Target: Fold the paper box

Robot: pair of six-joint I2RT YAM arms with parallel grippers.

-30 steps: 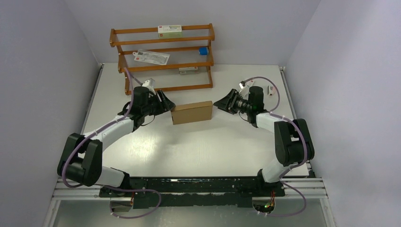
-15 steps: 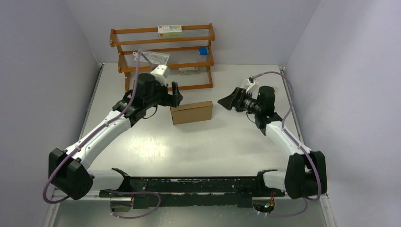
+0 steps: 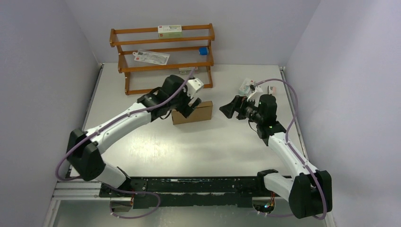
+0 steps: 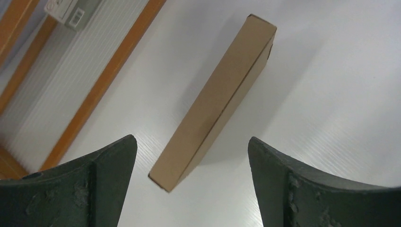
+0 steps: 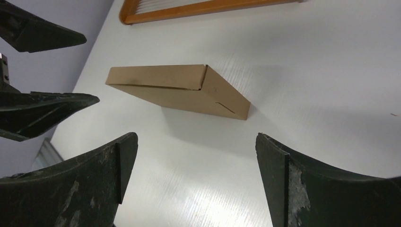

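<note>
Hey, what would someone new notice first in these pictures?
A closed brown paper box stands on its long narrow side on the white table. The open left gripper hangs over its left end; the open right gripper faces its right end without touching. Behind stands a wooden rack holding small packages.

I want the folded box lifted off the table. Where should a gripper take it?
Probably from above at mid-length, clamping the two long side walls: the box stands on edge, closed, and in the left wrist view its narrow width fits within the open left gripper.
</note>
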